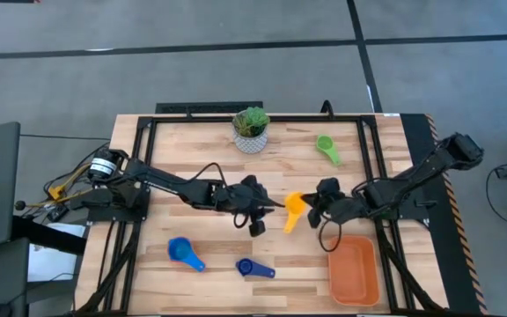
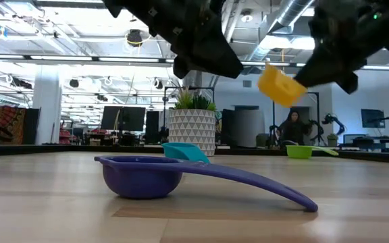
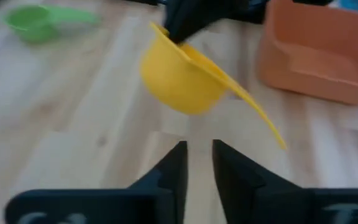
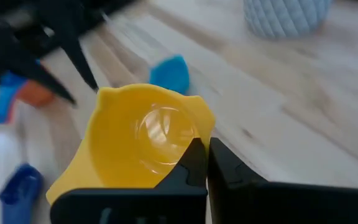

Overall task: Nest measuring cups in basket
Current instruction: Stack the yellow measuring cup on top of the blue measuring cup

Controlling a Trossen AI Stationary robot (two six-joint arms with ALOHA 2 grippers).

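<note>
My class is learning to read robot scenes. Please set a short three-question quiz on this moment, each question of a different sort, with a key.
1. True or false: the yellow cup rests on the table.
2. Which gripper holds the yellow cup? A left gripper B right gripper C neither
3. Fill in: the basket holds ___ cups.

Key:
1. False; it is lifted above the table.
2. B; its jaws are shut on the rim.
3. No.

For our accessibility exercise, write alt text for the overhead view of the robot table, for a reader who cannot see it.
Over a wooden table, the right claw is shut on a yellow measuring cup at the centre, with the left claw just beside it. An orange basket lies near the right arm; blue cups and a green cup lie scattered.
</note>
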